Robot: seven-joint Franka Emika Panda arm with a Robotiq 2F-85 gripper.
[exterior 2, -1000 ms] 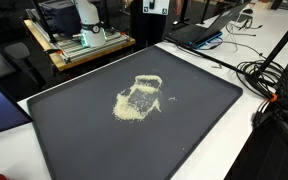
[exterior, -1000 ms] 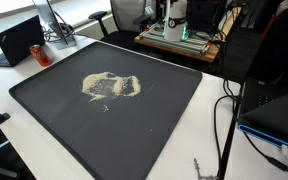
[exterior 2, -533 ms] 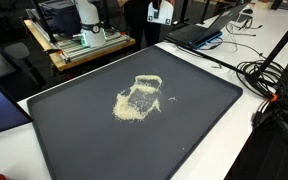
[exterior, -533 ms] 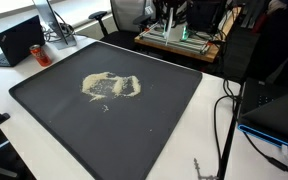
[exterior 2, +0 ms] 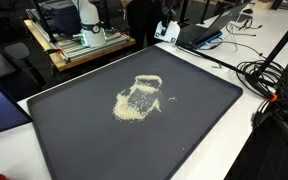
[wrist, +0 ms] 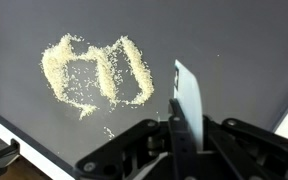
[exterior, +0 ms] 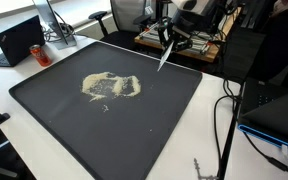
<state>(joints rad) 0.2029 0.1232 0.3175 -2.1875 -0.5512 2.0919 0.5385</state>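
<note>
A pale heap of grains [exterior: 110, 87] lies spread in loops in the middle of a large black mat [exterior: 64, 125]; it shows in both exterior views [exterior 2: 139, 98] and in the wrist view [wrist: 94, 72]. My gripper [exterior: 171, 37] hangs above the mat's far edge, well away from the grains. It is shut on a thin white flat blade [exterior: 164, 56] that slants down toward the mat. In the wrist view the blade [wrist: 188, 98] sticks out between the black fingers [wrist: 179, 128] over bare mat [wrist: 234, 40], beside the grains. The gripper also shows in an exterior view [exterior 2: 167, 24].
A black laptop [exterior: 18, 41] stands off one corner of the mat, another laptop [exterior 2: 198, 34] off a different one. A wooden cart with equipment [exterior 2: 81, 45] stands behind. Cables [exterior 2: 272, 80] run over the white table beside the mat [exterior: 224, 120]. An office chair [exterior: 130, 14] is at the back.
The arm has come in from the back toward the mat's far edge, bringing the gripper and the white blade into view. The grains have not moved.
</note>
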